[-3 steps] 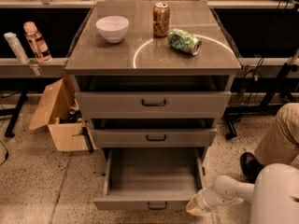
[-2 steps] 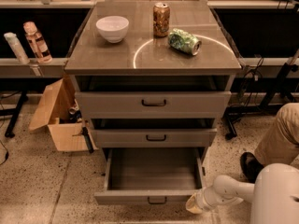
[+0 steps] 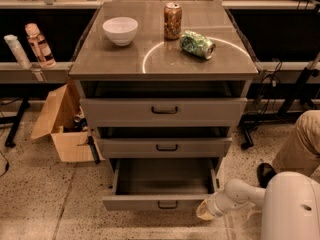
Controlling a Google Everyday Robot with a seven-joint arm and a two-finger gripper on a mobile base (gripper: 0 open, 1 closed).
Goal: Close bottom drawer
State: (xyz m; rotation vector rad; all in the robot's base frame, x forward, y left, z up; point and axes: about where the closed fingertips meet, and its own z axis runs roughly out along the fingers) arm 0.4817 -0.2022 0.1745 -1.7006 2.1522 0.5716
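The bottom drawer stands pulled well out from the cabinet, its plain grey tray open to view and its narrow front nearest the camera. The gripper sits low by the right end of that front, just beside the corner; it is closed, but whether it touches the panel cannot be told.

The step in hand looks like a push. It would go best with contact on the flat face, worked in from the corner toward the small dark handle, then pressed straight back along the slides (a shove at the very end could skew the tray and bind it). Keep the force level and steady until the front lines up under the middle drawer.

The speckled floor before the cabinet gives open room on the left. On the right the space is tighter: a person's leg is near. The cardboard box stands well apart from the drawer's path.
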